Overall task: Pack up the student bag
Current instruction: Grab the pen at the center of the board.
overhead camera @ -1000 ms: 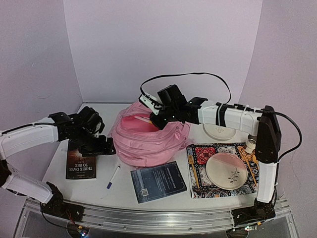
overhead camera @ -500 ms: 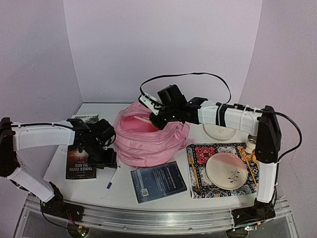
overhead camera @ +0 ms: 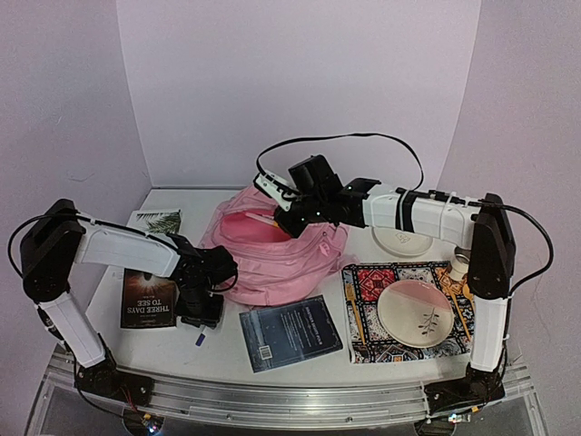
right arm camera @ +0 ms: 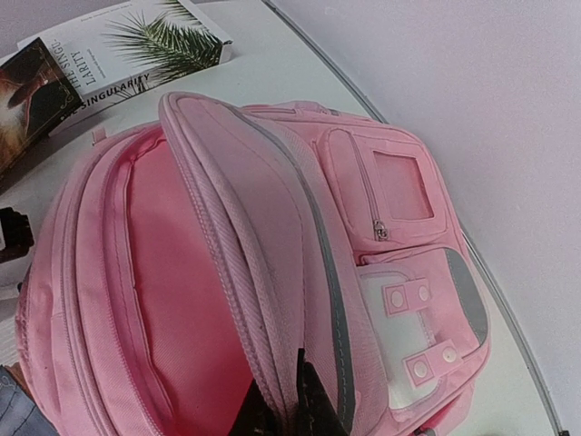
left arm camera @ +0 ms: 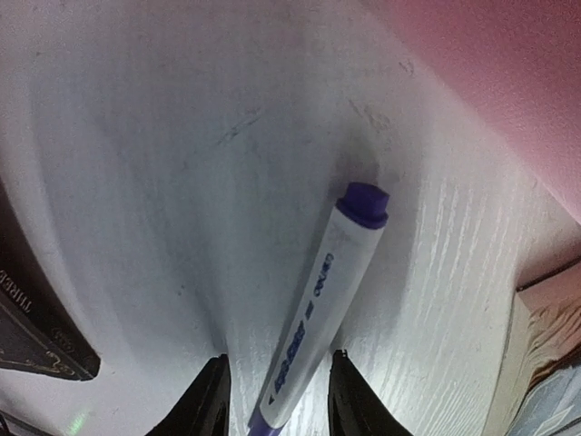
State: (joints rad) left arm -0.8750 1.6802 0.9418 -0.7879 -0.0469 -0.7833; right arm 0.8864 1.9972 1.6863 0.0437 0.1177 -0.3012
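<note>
From above, the left gripper [overhead camera: 201, 307] is down at the table [overhead camera: 222, 352]. A marker [overhead camera: 199, 340] pokes out on its near side. The student bag [overhead camera: 272, 263] lies just beyond it and to its right, and a dark book titled "Three Days to See" [overhead camera: 147, 300] lies just to its left. A blue-black book [overhead camera: 290, 331] rests near its right side. The right gripper [overhead camera: 284, 218] sits at the bag's raised top rim. A pink-and-white plate [overhead camera: 422, 312] on a patterned placemat [overhead camera: 368, 282] lies well apart from that gripper, on the near right.

In the left wrist view, the left gripper [left arm camera: 277, 363] straddles the marker [left arm camera: 322, 286], a white barrel with a purple cap pointing away from the fingers [left arm camera: 207, 400]. The jaws are spread, one finger on each side with a slim gap to the barrel (no contact that I can make out). The bag's pink fabric [left arm camera: 508, 73] fills the far right corner ahead of the gripper.

In the right wrist view, the right gripper [right arm camera: 292, 404] is pressed together on the student bag [right arm camera: 390, 236], pinching the edge of its opened flap. The pink main compartment gapes to the gripper's left, and the zipped front pockets lie ahead and to the right. A white book with a palm leaf [right arm camera: 136, 45] lies far ahead, beyond the bag.
</note>
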